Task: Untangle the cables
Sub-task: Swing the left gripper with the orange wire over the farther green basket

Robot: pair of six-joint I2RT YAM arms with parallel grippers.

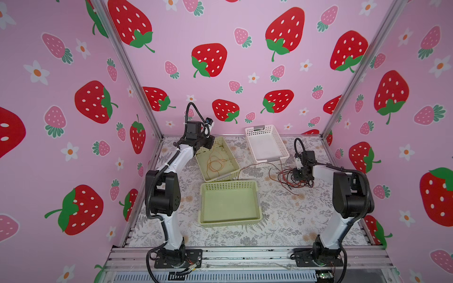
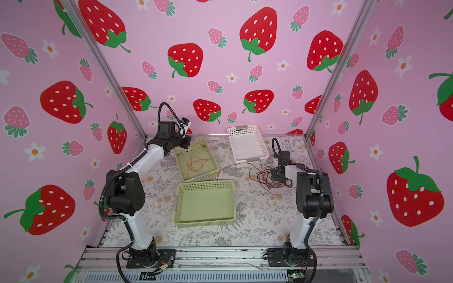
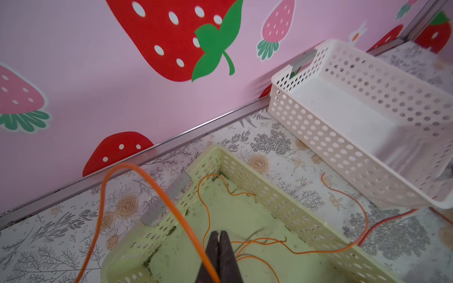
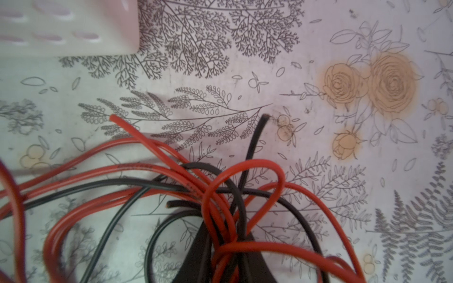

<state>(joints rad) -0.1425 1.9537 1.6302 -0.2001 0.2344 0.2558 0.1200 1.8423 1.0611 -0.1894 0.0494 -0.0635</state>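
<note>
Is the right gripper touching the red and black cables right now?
Touching. The right wrist view shows the right gripper closed on a bunch of the red and black cables, which pass straight through it.

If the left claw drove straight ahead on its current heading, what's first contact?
Likely the floor of the pale green perforated plastic basket, near the thin orange cable lying there. The left claw points into it, but depth is unclear.

Right wrist view: a tangle of cables point(image 4: 220, 193) covers the right gripper point(image 4: 221, 254) (grip unreadable), both cut off by the picture's edge; the white basket point(image 4: 61, 24) shows only a blurred corner. Left wrist view: the left gripper point(image 3: 219, 236) is cropped, a blurred orange wire point(image 3: 106, 182) crossing it.
</note>
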